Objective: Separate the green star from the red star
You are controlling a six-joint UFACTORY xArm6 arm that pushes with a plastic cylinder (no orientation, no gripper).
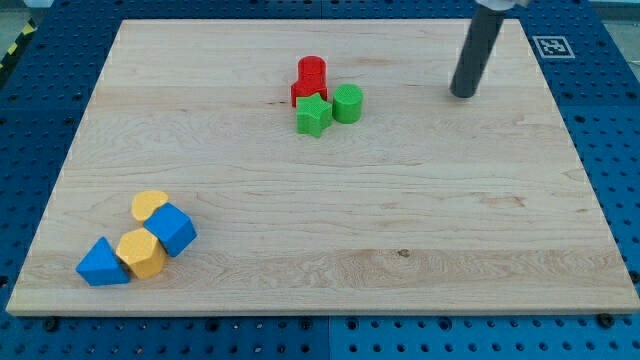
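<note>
A: Camera view, quick. Where's my tip (pixel 463 95)?

B: Near the desk's (pixel 330 270) top right corner, resting on bare wood. No fingers on this rig, just the dark rod, so there is no opening or hold to report.

A: Task blocks?

B: Green star (pixel 313 115) sits toward the top edge, a bit left of centre. Red star (pixel 304 93) is touching it on its upper-left side, mostly hidden behind it, so the shape is hard to confirm. A red cylinder (pixel 312 70) stands just behind the red one, touching. A green cylinder (pixel 347 103) touches the green star on the view's right.

A: Key relation?

B: The cluster lies to the view's left of my tip, slightly lower, well apart. Red star to green star runs on a diagonal, upper left to lower right. My guess: the tip needs to get into or beside that seam and push the green star toward the bottom edge. Coming straight in from the right would hit the green cylinder first.

A: Surface, room?

B: Flat pale wood, plenty of open desk below and right of the cluster. The others are far off in the bottom left corner: a yellow block (pixel 149 205), a blue block (pixel 171 229), a second yellow block (pixel 140 252), and a blue triangular block (pixel 101 264), all bunched.
</note>
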